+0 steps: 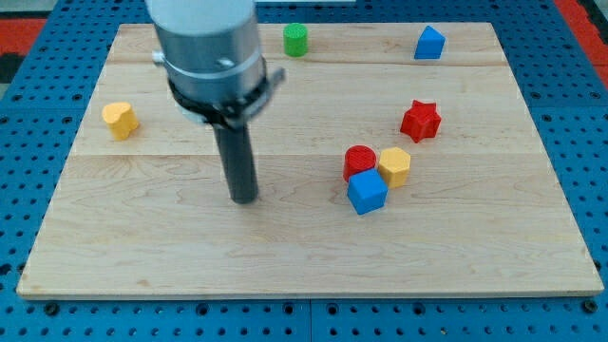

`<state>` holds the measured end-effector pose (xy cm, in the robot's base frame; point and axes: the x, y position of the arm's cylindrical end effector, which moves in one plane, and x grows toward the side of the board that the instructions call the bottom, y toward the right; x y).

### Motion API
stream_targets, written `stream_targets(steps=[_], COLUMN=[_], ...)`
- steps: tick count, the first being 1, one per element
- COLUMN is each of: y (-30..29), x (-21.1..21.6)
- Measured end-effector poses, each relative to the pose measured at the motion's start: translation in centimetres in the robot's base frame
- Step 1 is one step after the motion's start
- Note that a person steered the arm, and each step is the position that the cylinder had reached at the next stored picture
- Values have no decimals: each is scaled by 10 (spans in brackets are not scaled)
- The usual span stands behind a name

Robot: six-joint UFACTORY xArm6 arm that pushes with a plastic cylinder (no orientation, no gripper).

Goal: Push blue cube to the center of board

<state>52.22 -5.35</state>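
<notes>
The blue cube (367, 192) sits on the wooden board (142, 237), right of the middle and slightly toward the view's bottom. It touches a red cylinder (359, 161) above it and a yellow hexagonal block (394, 165) at its upper right. My tip (244, 199) rests on the board to the left of the blue cube, about a fifth of the view's width away, touching no block. The arm's grey body rises above it toward the view's top.
A red star block (420, 121) lies up and right of the cluster. A blue triangular block (429, 44) and a green cylinder (296, 40) sit near the board's top edge. A yellow block (121, 120) lies at the left.
</notes>
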Motion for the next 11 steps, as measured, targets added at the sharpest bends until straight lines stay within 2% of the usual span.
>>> stream_targets(steps=[1, 2, 3, 5, 7, 8, 9, 10, 11], y=[83, 151, 169, 55, 136, 133, 44, 13, -2], x=[27, 23, 7, -8, 11, -32, -37, -37, -73])
